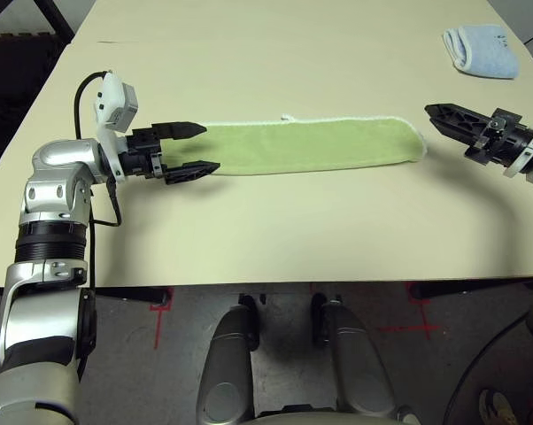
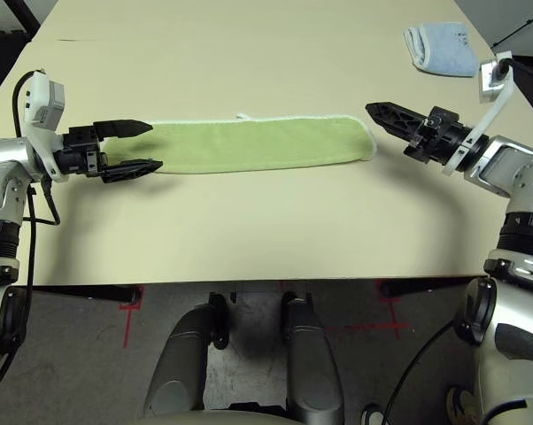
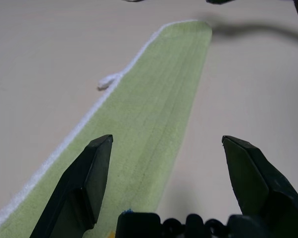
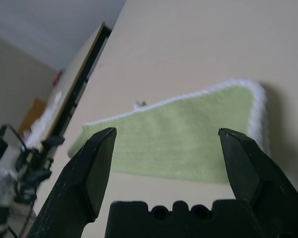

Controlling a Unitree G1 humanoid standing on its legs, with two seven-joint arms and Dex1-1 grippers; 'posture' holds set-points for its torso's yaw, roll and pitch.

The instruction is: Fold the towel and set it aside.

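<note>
Pale beige, the bench (image 1: pixel 275 239) fills most of the head views, with a grey floor marked by red tape crosses showing below its near edge.

Across the middle of the bench lies the towel (image 1: pixel 311 144), light green terry folded into a long narrow strip that runs from the robot's left to its right. White stitched edging follows its far long edge and wraps round the rounded right end, and a small white loop (image 1: pixel 288 117) pokes out from the far edge near the middle.

At the strip's left end sits the left end effector (image 1: pixel 189 148), its two black fingers spread apart and pointing along the towel; one fingertip is over the cloth's far corner, the other is just off the near edge, and nothing is gripped.

Just off the right end of the strip hangs the right end effector (image 2: pixel 383 112), pointing back toward the towel with a gap of bare bench between them; the right wrist view shows its fingers wide apart and empty.

Well apart, at the far right corner, rests a pale blue folded towel (image 1: pixel 481 50).
</note>
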